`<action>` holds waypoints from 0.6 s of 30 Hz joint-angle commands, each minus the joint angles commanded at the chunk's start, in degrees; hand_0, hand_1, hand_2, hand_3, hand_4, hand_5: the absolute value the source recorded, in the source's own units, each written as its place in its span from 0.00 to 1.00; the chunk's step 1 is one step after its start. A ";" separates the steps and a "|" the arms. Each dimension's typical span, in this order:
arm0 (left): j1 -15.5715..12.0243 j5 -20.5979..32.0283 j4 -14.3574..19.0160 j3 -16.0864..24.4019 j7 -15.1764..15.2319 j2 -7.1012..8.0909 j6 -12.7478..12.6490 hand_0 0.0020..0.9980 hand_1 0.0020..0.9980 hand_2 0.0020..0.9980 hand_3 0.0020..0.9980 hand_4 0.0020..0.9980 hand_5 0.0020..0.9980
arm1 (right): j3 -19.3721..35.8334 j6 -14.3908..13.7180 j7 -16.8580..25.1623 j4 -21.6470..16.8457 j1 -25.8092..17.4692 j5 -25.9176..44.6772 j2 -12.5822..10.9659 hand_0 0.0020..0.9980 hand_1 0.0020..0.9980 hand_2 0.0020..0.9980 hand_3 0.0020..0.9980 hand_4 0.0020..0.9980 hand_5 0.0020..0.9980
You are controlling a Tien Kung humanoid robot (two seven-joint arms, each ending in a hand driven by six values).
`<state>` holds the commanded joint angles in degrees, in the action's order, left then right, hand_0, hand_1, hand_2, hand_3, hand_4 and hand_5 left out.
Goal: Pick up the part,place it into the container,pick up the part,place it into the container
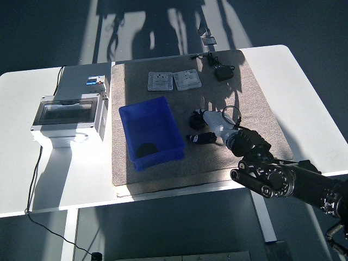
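Head view: my right hand (209,128) is closing around a dark part (197,120) on the mat (244,103), near the blue bin (163,109) holding one part (145,149).

The container (151,132) is bright blue, with a dark part (145,149) lying in its shadowed bottom. Right of the container, the right hand (209,130) shows white casing and black fingers. Under the container lies a grey-brown mat (247,98) on the white table (22,98). Beyond the container sit two pale grey plates (174,81). Left of it stands a white-grey box (68,116).
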<state>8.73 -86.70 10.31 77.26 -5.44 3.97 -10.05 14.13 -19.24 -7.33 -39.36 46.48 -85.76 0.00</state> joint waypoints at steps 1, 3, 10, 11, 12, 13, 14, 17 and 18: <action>-0.03 -0.05 0.00 0.02 0.00 0.02 -0.01 0.67 0.64 0.67 0.55 0.54 0.46 | -0.02 -0.44 0.17 -0.32 -0.01 -0.25 0.00 0.77 0.50 0.61 0.68 0.61 0.39; -0.07 -0.15 0.00 0.05 -0.01 0.04 -0.03 0.67 0.64 0.67 0.55 0.54 0.46 | 0.03 -1.18 0.29 -0.77 -0.02 -0.77 0.00 0.77 0.50 0.61 0.68 0.61 0.39; -0.13 -0.04 0.00 -0.04 0.01 0.03 -0.05 0.67 0.64 0.67 0.55 0.53 0.46 | 0.47 -3.74 -0.27 -1.16 -0.23 -3.33 0.00 0.76 0.44 0.56 0.66 0.55 0.34; -0.14 0.01 0.00 -0.06 0.01 0.01 -0.04 0.67 0.64 0.67 0.55 0.53 0.46 | 0.61 -3.96 -0.33 -1.18 -0.28 -3.78 0.00 0.76 0.44 0.56 0.66 0.55 0.34; -0.15 0.06 0.00 -0.08 0.03 -0.03 -0.02 0.67 0.64 0.67 0.55 0.53 0.46 | 0.93 -4.29 -0.48 -1.22 -0.36 -4.75 0.00 0.67 0.36 0.53 0.66 0.46 0.29; -0.16 0.09 0.00 -0.09 0.05 -0.05 0.00 0.67 0.64 0.67 0.55 0.53 0.46 | 1.20 -4.44 -0.70 -1.28 -0.42 -5.62 0.00 0.67 0.36 0.53 0.66 0.46 0.29; -0.17 0.12 0.00 -0.10 0.06 -0.07 0.01 0.67 0.64 0.67 0.55 0.53 0.46 | 1.46 -4.47 -0.98 -1.35 -0.48 -6.54 0.00 0.67 0.36 0.53 0.66 0.46 0.29; -0.24 0.15 0.00 -0.06 0.09 -0.07 0.04 0.67 0.64 0.67 0.55 0.53 0.46 | 2.07 -3.84 -1.96 -1.52 -0.61 -8.79 0.00 0.67 0.36 0.53 0.66 0.46 0.29; -0.26 0.15 0.00 -0.05 0.11 -0.06 0.04 0.67 0.64 0.67 0.55 0.53 0.47 | 2.18 -3.60 -2.20 -1.55 -0.64 -9.23 0.00 0.40 0.21 0.49 0.66 0.35 0.25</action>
<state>8.47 -86.55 10.31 77.21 -5.33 3.91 -10.01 16.30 -22.84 -9.54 -40.91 45.84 -94.99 0.00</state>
